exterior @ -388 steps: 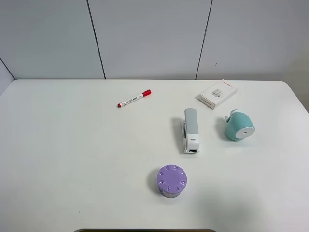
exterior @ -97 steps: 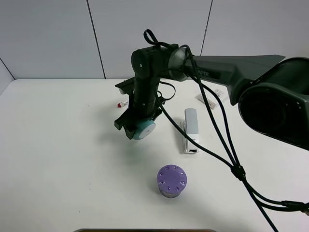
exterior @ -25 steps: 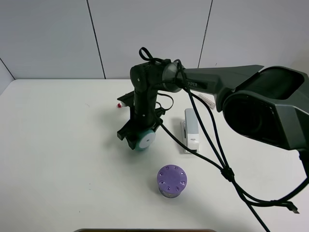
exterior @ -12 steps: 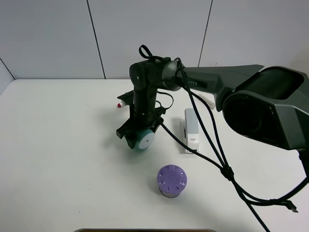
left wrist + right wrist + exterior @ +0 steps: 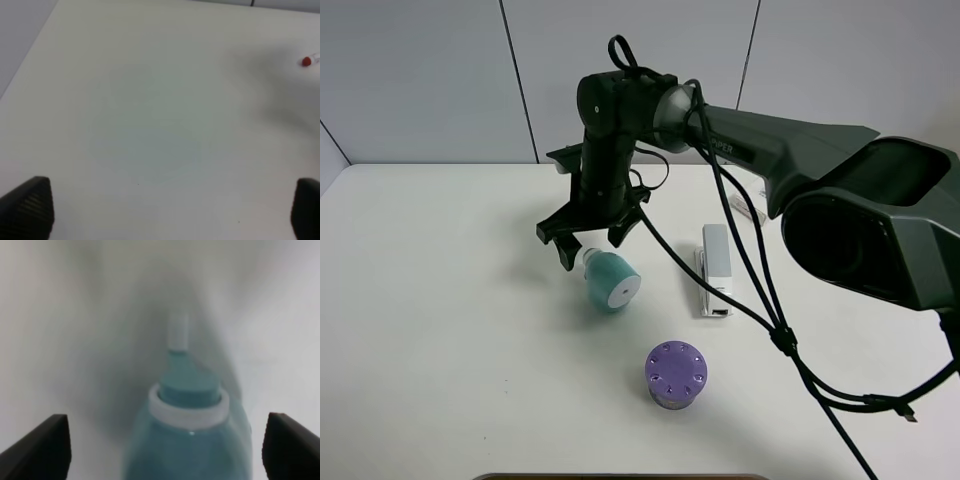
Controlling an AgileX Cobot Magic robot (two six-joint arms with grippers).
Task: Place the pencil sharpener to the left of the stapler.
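Observation:
The teal pencil sharpener (image 5: 612, 282) lies on the white table, its white round face toward the front, just left of the grey and white stapler (image 5: 717, 270). My right gripper (image 5: 592, 243) hangs open a little above and behind the sharpener, apart from it. In the right wrist view the sharpener (image 5: 187, 425) shows blurred between the spread fingertips (image 5: 37, 445), its white nub pointing away. My left gripper (image 5: 165, 210) is open over bare table, seen only in the left wrist view.
A purple cylinder (image 5: 675, 375) with holes on top stands in front of the sharpener and stapler. The right arm hides most of a white flat box (image 5: 752, 208) at the back. A red marker cap (image 5: 306, 61) shows in the left wrist view.
My right gripper has opened and let go of the pencil sharpener, then risen and moved back. The sharpener now rests on the table left of the stapler.

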